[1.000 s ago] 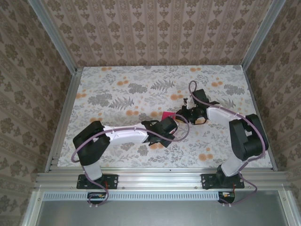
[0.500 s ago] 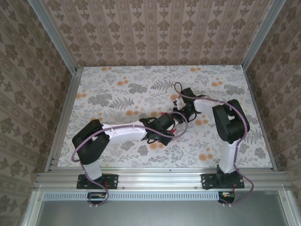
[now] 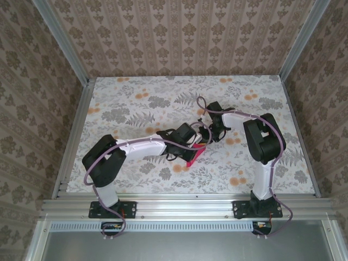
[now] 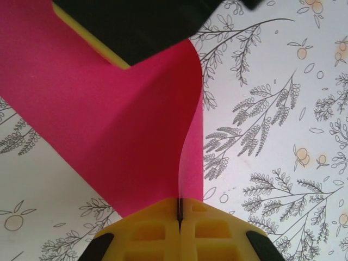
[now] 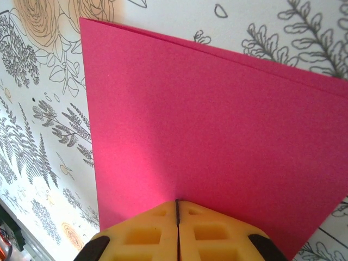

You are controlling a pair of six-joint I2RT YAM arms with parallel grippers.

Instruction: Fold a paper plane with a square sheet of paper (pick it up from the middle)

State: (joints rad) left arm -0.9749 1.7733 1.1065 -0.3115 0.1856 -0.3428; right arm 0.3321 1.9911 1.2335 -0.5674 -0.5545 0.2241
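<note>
Floral-print table [image 3: 119, 92] carries the square sheet of paper [image 4: 125, 136] at its centre; left gripper [image 4: 179, 215] pinches an edge and right gripper [image 5: 177, 209] rests on the sheet's face, jaws pressed together, presumably holding the doubled layers aligned for creasing.

A white floral-print table cover [image 3: 136, 111] spans the work surface. Orange flower prints [image 3: 237, 180] sit at 5 o'clock of the cover, with further clusters at 10 and 2 o'clock. Patterned beige wallpaper [image 3: 185, 38] lines three walls. An aluminium rail [image 3: 185, 205] borders the 6 o'clock edge; a grey panel [image 3: 185, 244] lies below it.
</note>
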